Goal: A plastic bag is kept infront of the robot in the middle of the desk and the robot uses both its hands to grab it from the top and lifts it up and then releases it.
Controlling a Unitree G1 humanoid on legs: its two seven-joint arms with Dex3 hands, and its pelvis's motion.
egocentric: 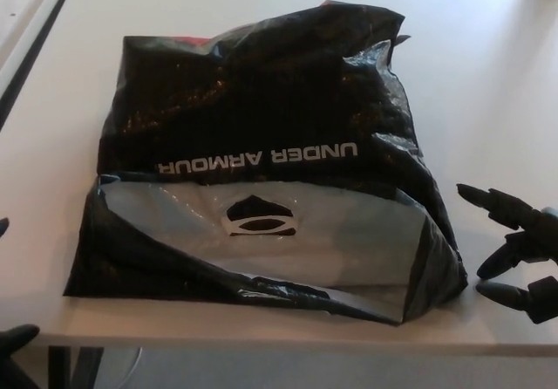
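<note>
A black plastic bag (261,158) with white lettering and a grey lower panel lies flat in the middle of the white desk (488,84). My right hand (514,251) hovers at the desk's right front, just right of the bag's near corner, fingers spread and holding nothing. My left hand (10,341) only shows as dark fingertips at the lower left corner, above the desk's front edge and apart from the bag.
The desk's front edge (261,341) runs just below the bag. A dark gap (35,49) separates this desk from another pale surface at the upper left.
</note>
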